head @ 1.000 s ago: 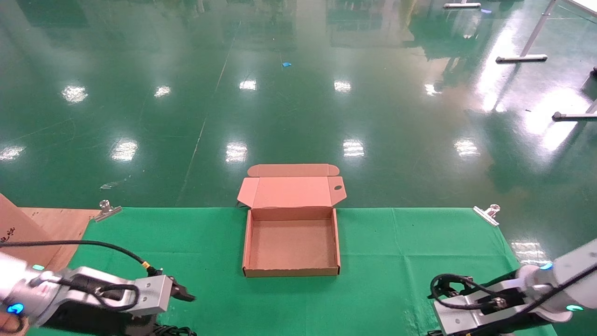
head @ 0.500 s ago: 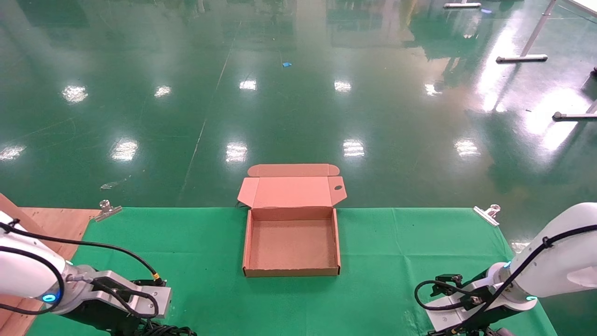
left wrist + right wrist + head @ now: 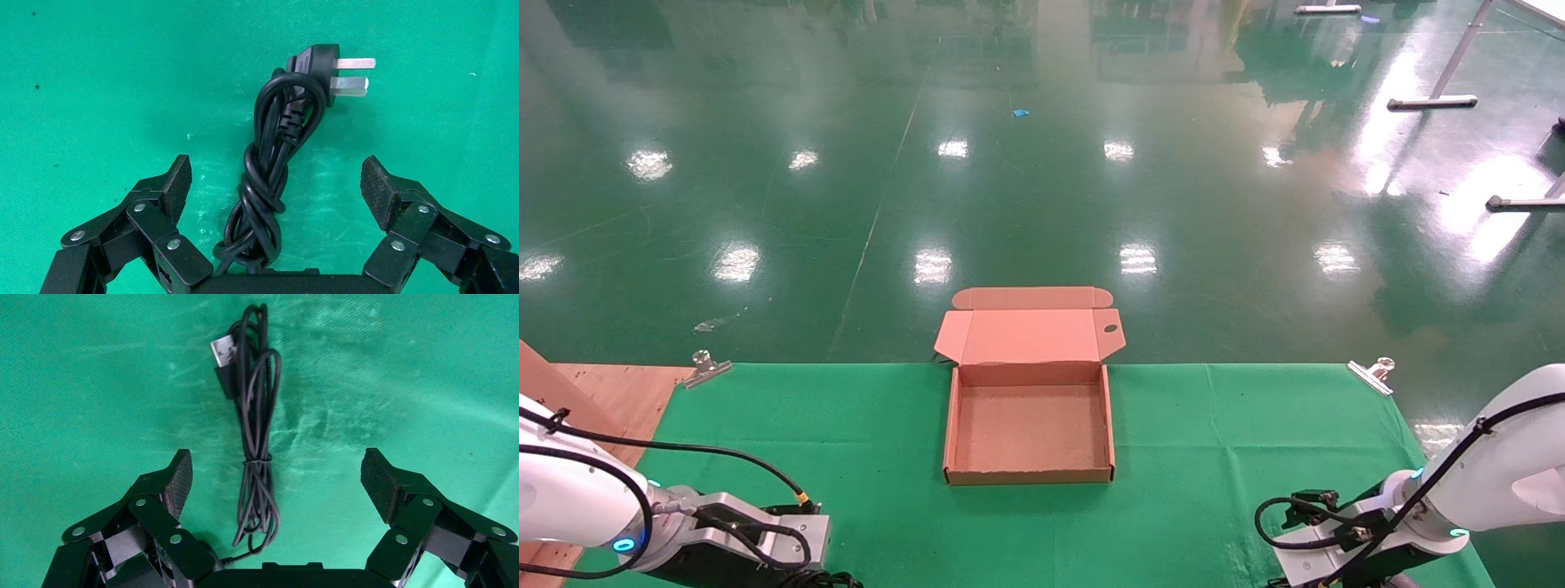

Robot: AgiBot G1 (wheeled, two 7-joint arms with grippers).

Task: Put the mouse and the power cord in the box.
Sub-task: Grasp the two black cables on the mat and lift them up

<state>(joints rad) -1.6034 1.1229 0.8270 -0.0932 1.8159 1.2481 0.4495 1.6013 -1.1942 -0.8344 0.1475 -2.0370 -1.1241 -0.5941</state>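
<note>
A table covered with a green cloth [image 3: 1238, 457] was seen, and the box [image 3: 1030, 478] was placed at its middle, open, with the flap lid laid back toward the far edge. At the near left corner the left gripper [image 3: 275, 184] was held above the cloth with its fingers spread wide, and the power cord [image 3: 272, 165] lay between them, its plug pointing away. At the near right corner the right gripper [image 3: 275, 478] was likewise spread, and a thin bundled cable [image 3: 254, 447] lay between its fingers. The mouse body could not be made out.
</note>
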